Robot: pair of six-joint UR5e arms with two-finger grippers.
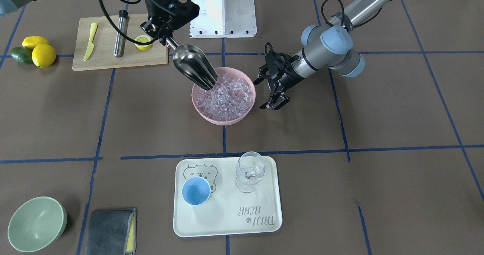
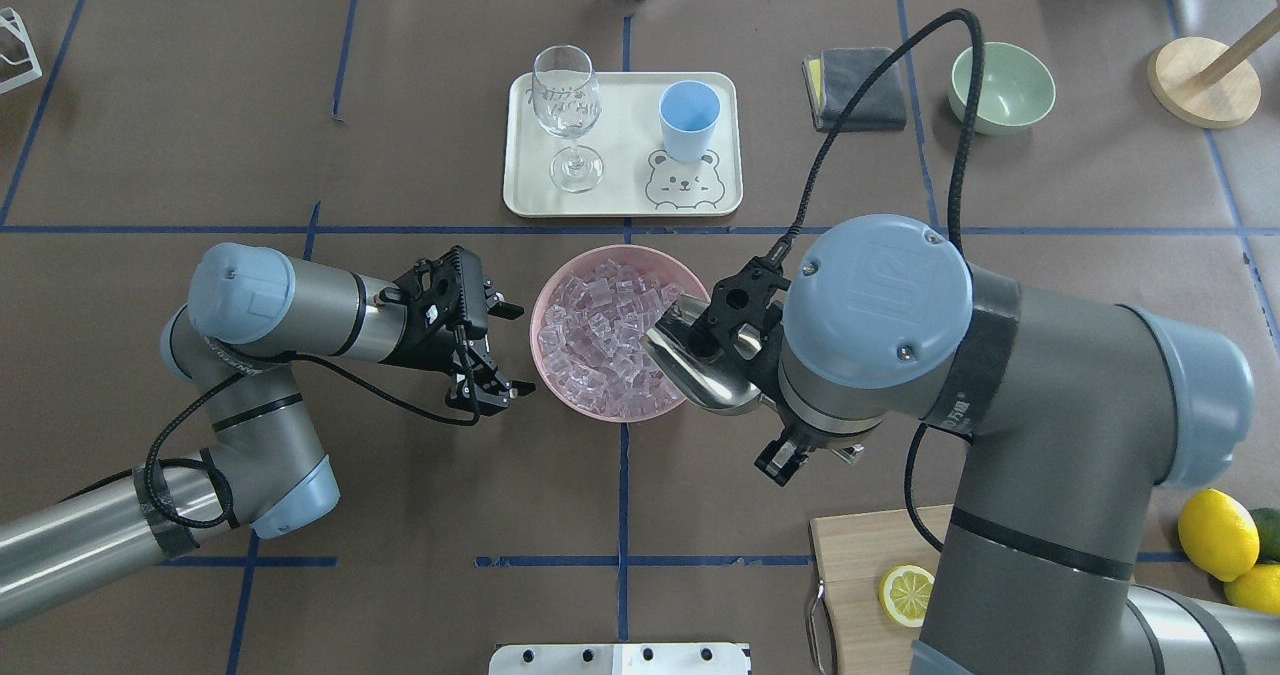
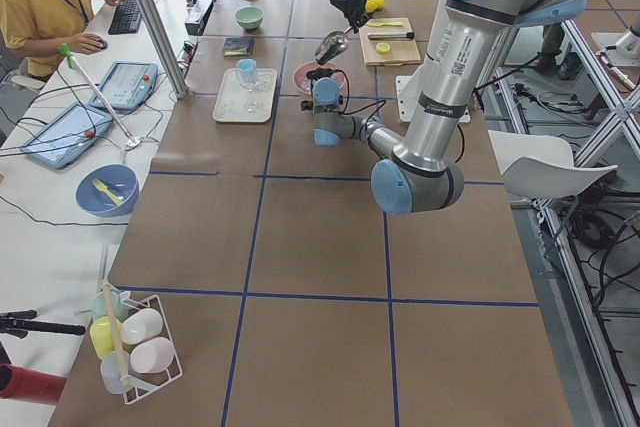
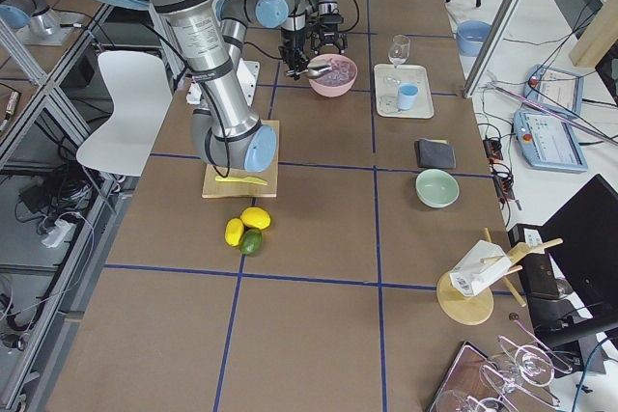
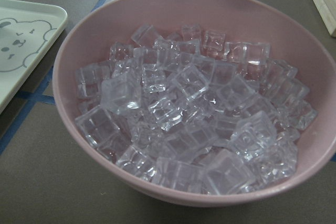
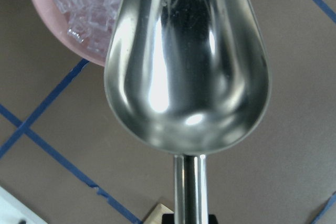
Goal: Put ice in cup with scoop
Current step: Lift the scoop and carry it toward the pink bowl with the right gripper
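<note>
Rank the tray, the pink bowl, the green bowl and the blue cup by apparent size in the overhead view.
Largest to smallest:
1. tray
2. pink bowl, somewhat smaller in outline, though it sits nearer the camera
3. green bowl
4. blue cup, clearly the smallest

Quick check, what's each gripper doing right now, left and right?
Left gripper: open, holding nothing.
Right gripper: closed on the handle of the scoop.
</note>
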